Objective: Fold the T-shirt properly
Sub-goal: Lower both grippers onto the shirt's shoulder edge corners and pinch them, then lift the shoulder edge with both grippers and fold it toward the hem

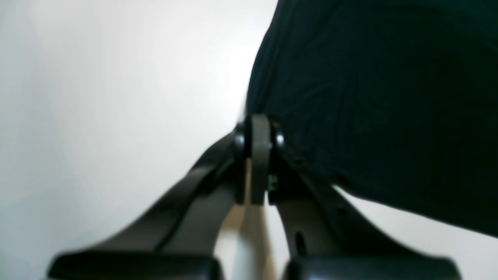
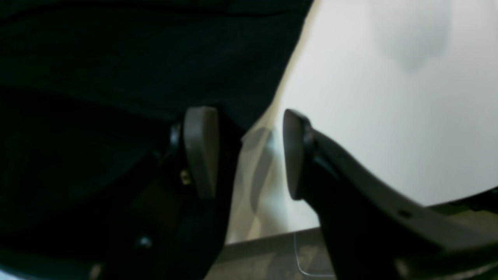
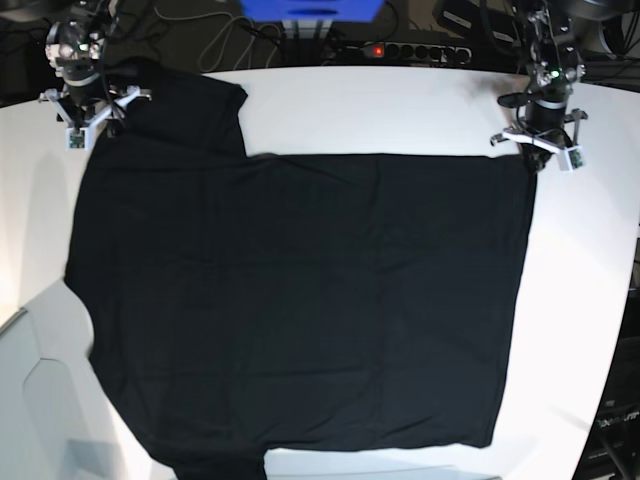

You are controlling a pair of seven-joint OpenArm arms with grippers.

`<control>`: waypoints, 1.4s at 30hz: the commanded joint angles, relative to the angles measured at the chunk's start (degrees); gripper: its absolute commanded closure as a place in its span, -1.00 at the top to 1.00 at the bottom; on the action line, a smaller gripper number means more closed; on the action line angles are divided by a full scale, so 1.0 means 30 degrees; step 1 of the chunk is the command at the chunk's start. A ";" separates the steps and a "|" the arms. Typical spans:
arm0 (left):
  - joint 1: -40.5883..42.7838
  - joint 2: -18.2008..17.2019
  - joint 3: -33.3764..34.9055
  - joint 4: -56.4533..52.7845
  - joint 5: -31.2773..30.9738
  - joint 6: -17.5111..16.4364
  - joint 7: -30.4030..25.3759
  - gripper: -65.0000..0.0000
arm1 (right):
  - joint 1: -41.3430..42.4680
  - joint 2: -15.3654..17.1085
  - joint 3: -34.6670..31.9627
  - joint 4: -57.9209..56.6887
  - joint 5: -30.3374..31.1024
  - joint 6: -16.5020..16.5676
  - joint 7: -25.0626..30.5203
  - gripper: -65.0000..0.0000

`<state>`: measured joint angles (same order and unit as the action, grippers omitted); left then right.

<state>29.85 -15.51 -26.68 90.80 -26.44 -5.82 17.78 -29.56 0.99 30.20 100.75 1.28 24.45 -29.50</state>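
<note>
Pinching T-shirt (image 3: 300, 300) corner at two o'clock, left gripper (image 1: 260, 155) closed; right gripper (image 2: 243, 153) open at ten o'clock, should clamp before lifting evenly.

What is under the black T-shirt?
The T-shirt lies spread flat on a white table, which shows around its edges. The table surface beneath the cloth is covered, so whether anything else lies under it cannot be seen.

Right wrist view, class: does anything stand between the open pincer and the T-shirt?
Nothing visible does. The right pincer is open at the edge of the black T-shirt, with its cloth and bare white table showing between its fingertips.
</note>
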 commanded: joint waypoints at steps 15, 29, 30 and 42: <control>0.0791 -0.0296 -0.0236 0.0457 -0.0023 -0.0066 -0.0432 -1.00 | -0.0329 0.0093 0.0118 0.1362 -0.0324 0.0276 -0.0498 -1.00; 0.1876 0.0261 -0.2727 0.2713 -0.0082 -0.0066 -0.0403 -1.00 | -0.0359 -0.1020 0.1378 0.5171 -0.0294 0.3558 -0.0468 -1.00; 0.1876 0.0261 -0.2756 0.2948 -0.0082 -0.0066 -0.0403 -1.00 | -0.0066 -0.1284 0.1788 0.5171 -0.0294 0.3851 -0.0468 -1.00; 0.1231 0.0290 -0.2756 0.3856 -0.0082 -0.0007 -0.0403 -1.00 | 0.2044 -0.1401 0.2931 0.5142 -0.0294 0.5184 -0.0644 -1.00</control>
<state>33.93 -13.91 -34.41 101.16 -26.46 -6.13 18.26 -23.40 -3.66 38.85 115.18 -0.14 39.13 -32.86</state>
